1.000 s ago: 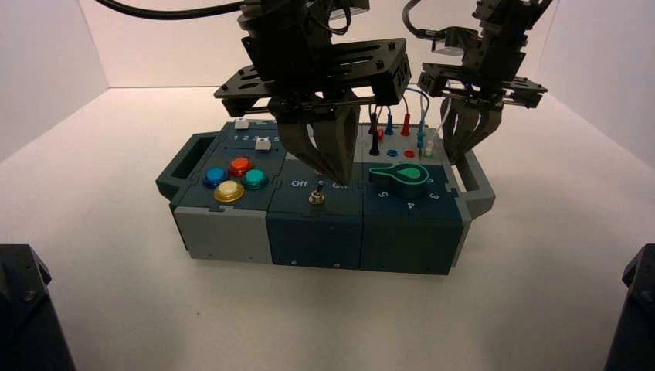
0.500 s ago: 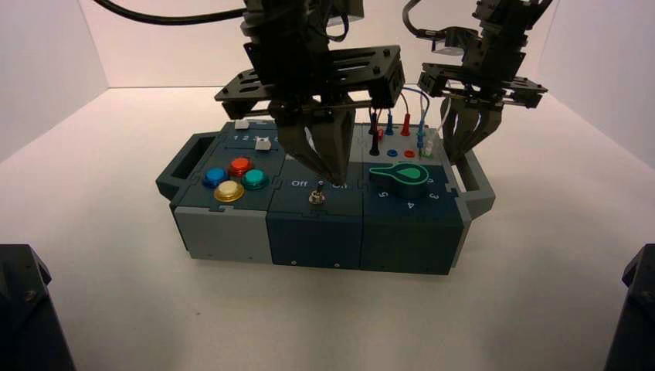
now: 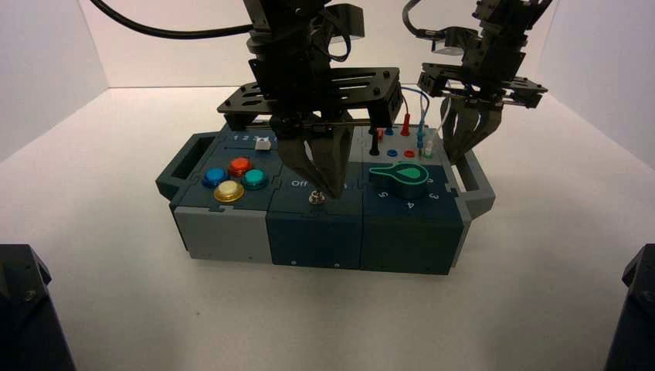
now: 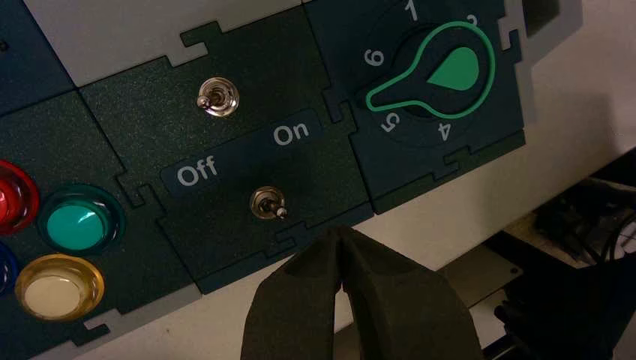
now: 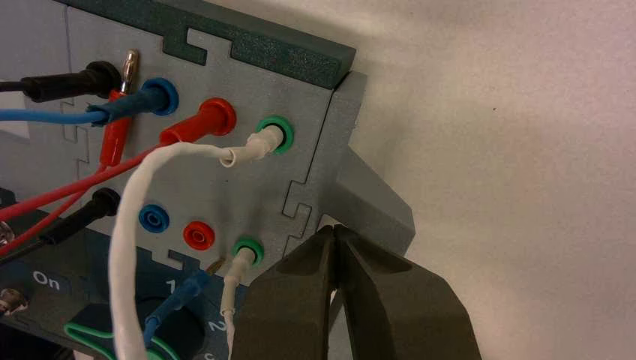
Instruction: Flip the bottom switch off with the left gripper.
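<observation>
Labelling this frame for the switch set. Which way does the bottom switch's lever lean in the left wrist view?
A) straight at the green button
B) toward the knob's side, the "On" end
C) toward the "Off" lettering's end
B: the lever of the bottom switch tips toward the side where the green-outlined knob sits, the "On" end of the panel.

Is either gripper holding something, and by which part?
Neither: the left gripper is shut above the box, the right gripper shut at its side.
</observation>
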`<state>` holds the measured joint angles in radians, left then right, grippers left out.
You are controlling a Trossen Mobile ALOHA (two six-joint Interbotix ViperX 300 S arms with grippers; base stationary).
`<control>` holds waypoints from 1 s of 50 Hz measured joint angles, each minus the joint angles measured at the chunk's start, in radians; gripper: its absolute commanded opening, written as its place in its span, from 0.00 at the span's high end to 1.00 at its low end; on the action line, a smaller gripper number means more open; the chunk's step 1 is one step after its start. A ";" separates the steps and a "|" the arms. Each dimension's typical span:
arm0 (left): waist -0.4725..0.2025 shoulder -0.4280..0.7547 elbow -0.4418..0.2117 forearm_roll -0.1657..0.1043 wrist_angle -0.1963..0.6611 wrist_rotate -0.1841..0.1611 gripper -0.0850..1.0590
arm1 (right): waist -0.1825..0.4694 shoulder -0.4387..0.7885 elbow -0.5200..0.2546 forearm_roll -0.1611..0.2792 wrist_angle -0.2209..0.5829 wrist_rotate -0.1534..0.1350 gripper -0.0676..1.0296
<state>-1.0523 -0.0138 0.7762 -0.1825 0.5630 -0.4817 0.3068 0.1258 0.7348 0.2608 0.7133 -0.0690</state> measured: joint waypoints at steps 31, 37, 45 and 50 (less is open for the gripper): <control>0.046 0.035 -0.009 0.006 -0.002 0.029 0.95 | 0.000 0.002 0.000 0.000 -0.002 0.000 0.96; 0.048 0.040 -0.011 0.006 -0.003 0.029 0.95 | 0.000 0.002 0.002 0.000 0.000 0.000 0.96; 0.049 0.043 -0.011 0.008 -0.008 0.031 0.95 | 0.000 0.002 0.002 0.000 -0.002 0.000 0.96; 0.055 0.044 -0.012 0.009 -0.009 0.032 0.95 | 0.000 0.002 0.000 0.000 -0.002 0.000 0.96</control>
<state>-0.9971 0.0307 0.7639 -0.1733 0.5538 -0.4495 0.3068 0.1273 0.7348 0.2608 0.7118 -0.0690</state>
